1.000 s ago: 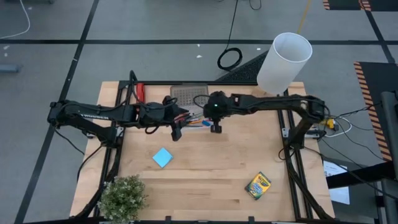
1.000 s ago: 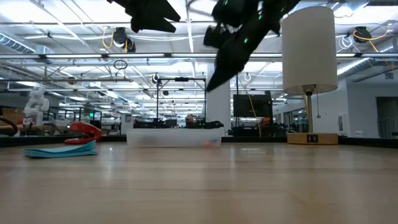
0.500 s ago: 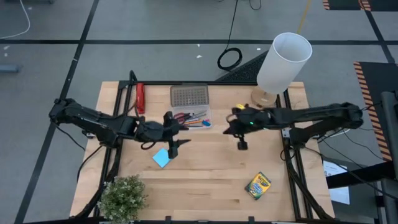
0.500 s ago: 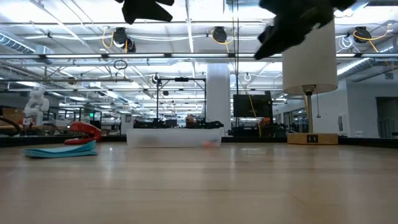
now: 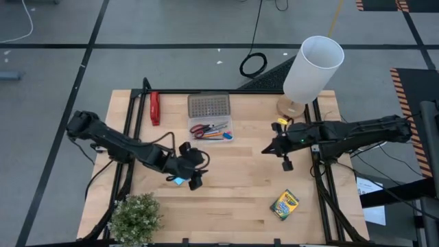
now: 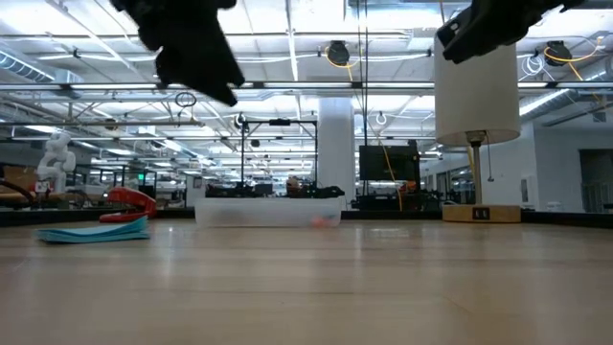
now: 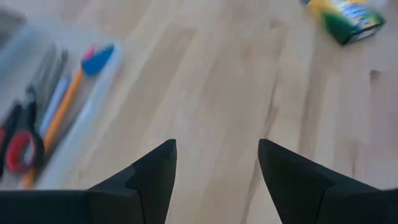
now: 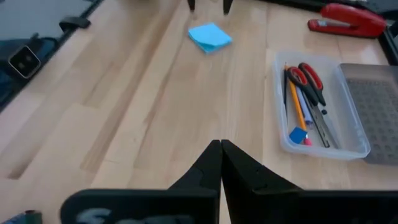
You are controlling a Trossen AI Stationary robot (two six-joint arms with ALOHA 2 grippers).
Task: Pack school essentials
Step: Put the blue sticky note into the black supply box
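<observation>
The clear tray [image 5: 210,129] at the table's far middle holds red-handled scissors [image 8: 309,78], an orange pencil [image 8: 294,99], a pen and a small blue eraser [image 8: 297,134]. The blue note pad [image 8: 210,36] lies flat left of centre. My left gripper [image 5: 194,180] hangs open above it, well clear of the table in the low view [image 6: 192,48], and covers most of it from above. The crayon box [image 5: 284,204] lies flat near the right front. My right gripper [image 5: 287,163] is shut on nothing and raised right of centre.
A red stapler [image 5: 155,108] lies at the far left. The tray's grey lid [image 5: 209,105] sits behind the tray. A white lamp [image 5: 312,68] stands at the far right corner, and a potted plant [image 5: 135,216] at the near left corner.
Both grippers have left the tray. The left one has gone toward the near edge and now hangs over the note pad. The right one has swung toward the table's right edge. The things on the table have stayed put.
</observation>
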